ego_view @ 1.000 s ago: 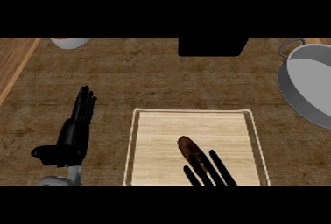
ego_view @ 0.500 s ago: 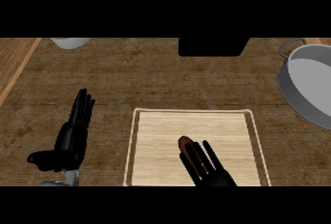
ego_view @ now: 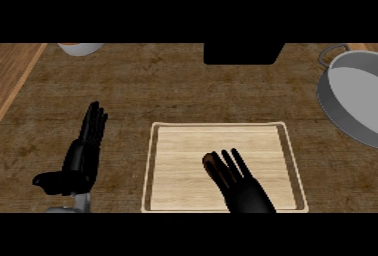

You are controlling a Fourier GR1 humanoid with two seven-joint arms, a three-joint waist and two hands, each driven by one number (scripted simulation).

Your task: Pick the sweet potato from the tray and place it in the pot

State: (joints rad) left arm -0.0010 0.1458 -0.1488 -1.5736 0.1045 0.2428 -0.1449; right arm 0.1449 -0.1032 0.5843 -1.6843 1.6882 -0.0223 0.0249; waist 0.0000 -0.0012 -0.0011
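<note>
A pale wooden rectangular tray (ego_view: 221, 135) with a raised rim lies on the dark brown wood-grain counter (ego_view: 184, 90), near the lower middle of the head view. On the tray, the dark reddish-brown sweet potato (ego_view: 210, 162) shows only as a narrow sliver at the left of the fingers, since the robot's black right hand (ego_view: 244, 187) lies over it. That hand comes in from the lower edge with its fingers straight and slightly fanned, pointing up and a little left, laid over the sweet potato rather than curled round it; whether they touch it cannot be told. The black left hand (ego_view: 77, 165) rests on the counter to the left of the tray, apart from it, its fingers straight and held close together, pointing up, the thumb jutting out to the left. The large grey metal pot (ego_view: 354, 100) with a loop handle stands at the right edge, well apart from the tray. A white round bowl (ego_view: 80, 48) shows partly at the upper left, and a black block (ego_view: 244, 53) sits at the top middle.
</note>
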